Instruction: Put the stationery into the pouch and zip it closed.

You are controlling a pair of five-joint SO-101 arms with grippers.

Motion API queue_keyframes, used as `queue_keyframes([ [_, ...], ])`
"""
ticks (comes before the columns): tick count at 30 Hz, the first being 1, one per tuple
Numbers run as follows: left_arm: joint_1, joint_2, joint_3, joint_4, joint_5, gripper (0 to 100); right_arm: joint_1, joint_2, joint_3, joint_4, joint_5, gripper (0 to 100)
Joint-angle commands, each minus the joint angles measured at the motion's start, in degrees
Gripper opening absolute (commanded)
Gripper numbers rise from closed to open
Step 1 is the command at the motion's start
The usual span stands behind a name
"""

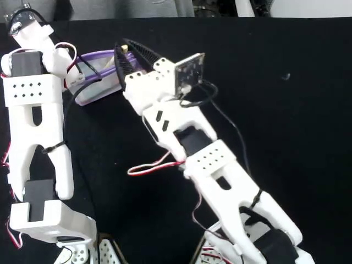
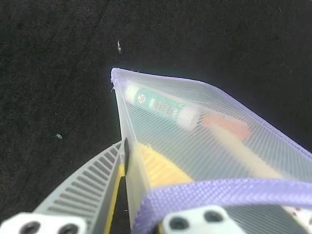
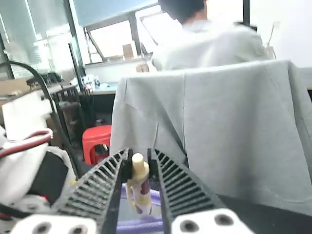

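Purple-edged and see-through, the pouch [image 1: 94, 82] is pinched in the left claw [image 2: 125, 152], whose ribbed finger [image 2: 85, 187] presses one wall near the mouth. I judge this grip is meant to keep the mouth up and steady for loading, and to brace the pouch when the zip is pulled. Beyond that claw's tips, inside the pouch, lie a green and white tube [image 2: 161, 103] and an orange-tipped pencil [image 2: 234, 136]. The yellow [image 2: 158, 168] shape close against the finger is the claw's other finger, and part of the stationery is already in. Just to the right, the right claw [image 1: 125, 55] hangs over the pouch's mouth. It is closed narrowly on a small cream stick [image 3: 138, 187] that stands upright between its tips. Held high and end-on like that, the stick looks set to go straight down into the opening. The black bench [image 1: 286, 110] stretches away to the right of that arm. The zip looks not yet drawn.
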Motion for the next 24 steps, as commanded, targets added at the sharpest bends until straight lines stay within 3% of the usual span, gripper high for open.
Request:
queue_keyframes([
  [1,-0.5,2.1,2.2,-1.4,0.0,3,-1.3,-2.2,-0.2,-2.5,-0.9,1.1],
  [6,-0.8,2.2,2.2,-1.4,0.0,3,-1.8,4.2,-2.1,-2.6,-7.3,1.2],
  [10,-2.4,4.2,2.2,-1.6,0.0,3,-1.8,7.8,-3.9,-2.2,-8.1,2.6],
  [15,-2.5,8.0,1.7,-3.2,0.0,3,-2.1,8.7,-3.7,-2.2,-10.6,20.0],
  [19,-2.1,8.2,1.6,-3.3,0.0,3,-1.9,8.2,-4.3,-1.1,-10.5,21.4],
  [24,-2.6,8.2,-0.8,-2.9,0.0,3,-1.9,5.5,-7.8,6.2,-3.0,21.3],
])
